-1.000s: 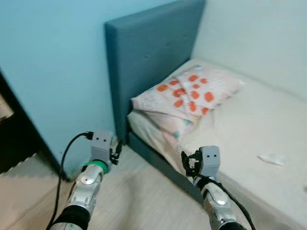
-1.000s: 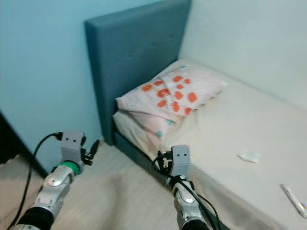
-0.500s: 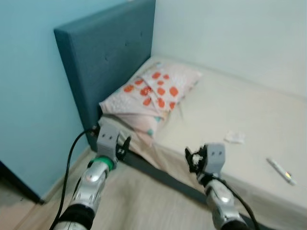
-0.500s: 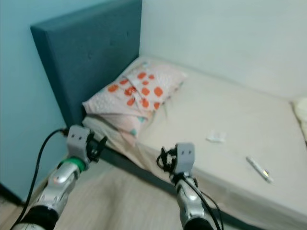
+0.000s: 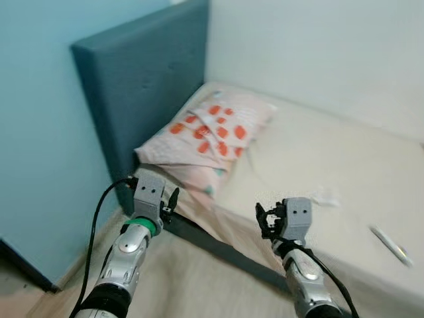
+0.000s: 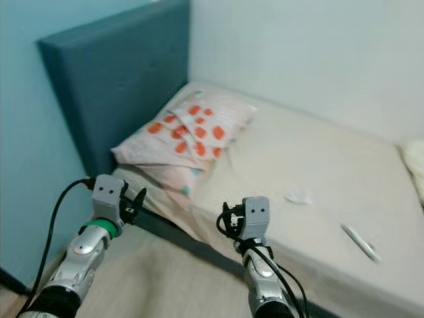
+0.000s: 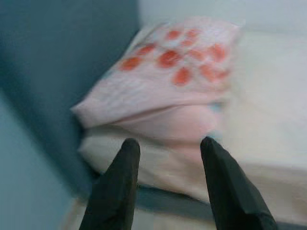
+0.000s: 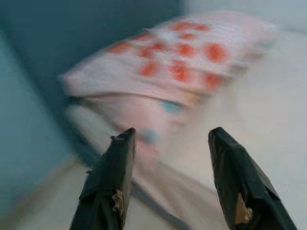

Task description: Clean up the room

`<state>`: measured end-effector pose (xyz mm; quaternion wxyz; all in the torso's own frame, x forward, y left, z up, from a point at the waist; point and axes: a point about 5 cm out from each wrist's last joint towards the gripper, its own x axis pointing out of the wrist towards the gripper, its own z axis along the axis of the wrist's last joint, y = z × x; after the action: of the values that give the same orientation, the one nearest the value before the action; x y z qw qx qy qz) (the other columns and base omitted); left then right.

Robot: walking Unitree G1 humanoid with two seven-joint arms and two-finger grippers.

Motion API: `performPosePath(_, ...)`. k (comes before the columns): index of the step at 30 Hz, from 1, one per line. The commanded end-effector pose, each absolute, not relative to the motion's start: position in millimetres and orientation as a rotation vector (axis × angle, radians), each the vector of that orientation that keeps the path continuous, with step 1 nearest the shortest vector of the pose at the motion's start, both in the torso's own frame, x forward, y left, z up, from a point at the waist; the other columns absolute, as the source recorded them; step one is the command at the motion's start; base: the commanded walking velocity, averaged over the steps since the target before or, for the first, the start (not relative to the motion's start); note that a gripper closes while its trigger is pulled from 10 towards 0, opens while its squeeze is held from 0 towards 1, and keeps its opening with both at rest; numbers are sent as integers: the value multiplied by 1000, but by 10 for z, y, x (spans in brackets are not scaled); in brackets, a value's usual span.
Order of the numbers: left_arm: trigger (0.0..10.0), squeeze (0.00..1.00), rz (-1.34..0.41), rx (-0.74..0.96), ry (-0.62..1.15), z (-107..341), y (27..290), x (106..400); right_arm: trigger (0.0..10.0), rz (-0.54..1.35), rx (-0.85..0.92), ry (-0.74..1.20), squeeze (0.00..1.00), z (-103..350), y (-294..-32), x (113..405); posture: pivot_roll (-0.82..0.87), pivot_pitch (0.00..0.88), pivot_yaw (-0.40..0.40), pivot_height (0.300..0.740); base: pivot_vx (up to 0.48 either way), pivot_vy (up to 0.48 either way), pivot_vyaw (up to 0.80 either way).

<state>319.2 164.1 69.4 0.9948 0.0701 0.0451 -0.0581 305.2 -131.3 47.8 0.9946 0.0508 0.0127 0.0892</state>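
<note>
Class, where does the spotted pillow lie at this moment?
In the eye views the pillow lies at the head of the bed, on the robot's left side, against the blue headboard, ahead of the left gripper.

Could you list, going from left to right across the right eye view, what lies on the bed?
Pillow with orange spots → small crumpled white scrap → thin white stick-like item → edge of a pale bundle at the picture's border.
</note>
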Motion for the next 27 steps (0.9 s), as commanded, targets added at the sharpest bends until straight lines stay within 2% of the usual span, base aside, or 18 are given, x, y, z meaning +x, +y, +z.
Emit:
performPosePath(1, 10000, 0, -150, 135, 84, 707, 1515, 3206, 10000, 138, 98, 64, 0, 403, -1452, 3013, -23, 0, 8, 740, 465, 0, -781)
performPosePath(14, 10000, 0, -154, 138, 87, 696, 1507, 3194, 10000, 137, 96, 69, 0, 395, -1449, 3008, -24, 5, 9, 740, 462, 0, -754)
performPosePath(27, 10000, 0, -174, 135, 82, 695, 1471, 3178, 10000, 140, 93, 68, 0, 397, -1437, 3009, -22, 5, 12, 740, 371, 0, 0)
